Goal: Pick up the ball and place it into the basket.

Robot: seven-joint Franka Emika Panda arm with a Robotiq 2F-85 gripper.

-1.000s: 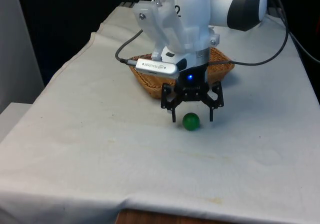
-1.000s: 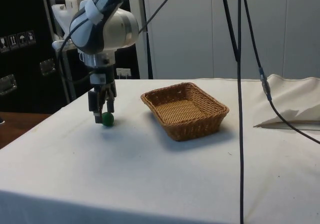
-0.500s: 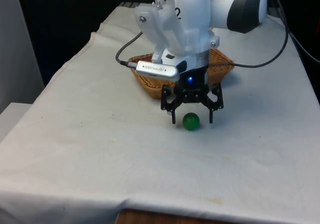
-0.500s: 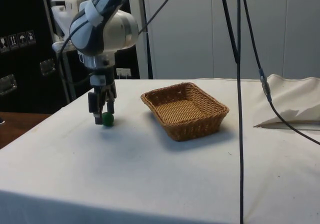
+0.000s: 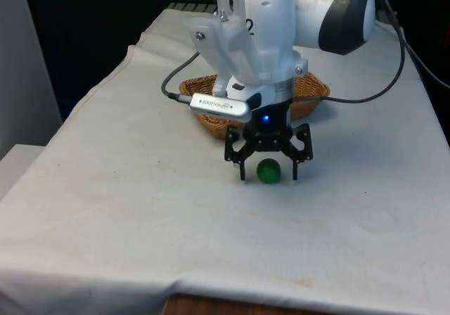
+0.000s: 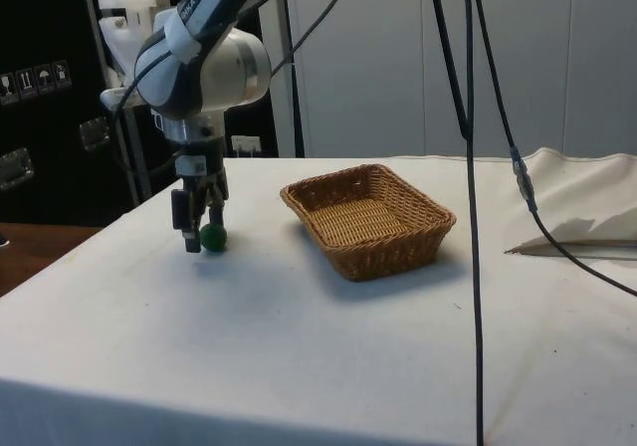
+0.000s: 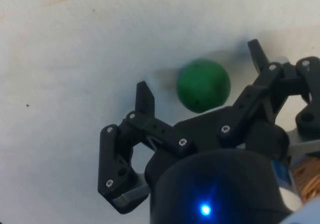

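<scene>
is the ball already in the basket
No, the green ball sits on the white cloth between the open fingers, in front of the basket.

White arm bent low over the table; claw (image 5: pixel 268 172) points downward; fingers (image 7: pixel 145 96) spread apart.

It looked like a robotics lab: a white-clothed table (image 6: pixel 299 336), hanging black cables (image 6: pixel 470 167), dark equipment cabinets (image 6: pixel 50 98).

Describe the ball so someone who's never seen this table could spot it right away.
Start at the wicker basket on the white cloth. In front of it the black gripper hangs, fingers spread, and the ball sits between them. It is small, round and green, the one brightly coloured thing there.
</scene>
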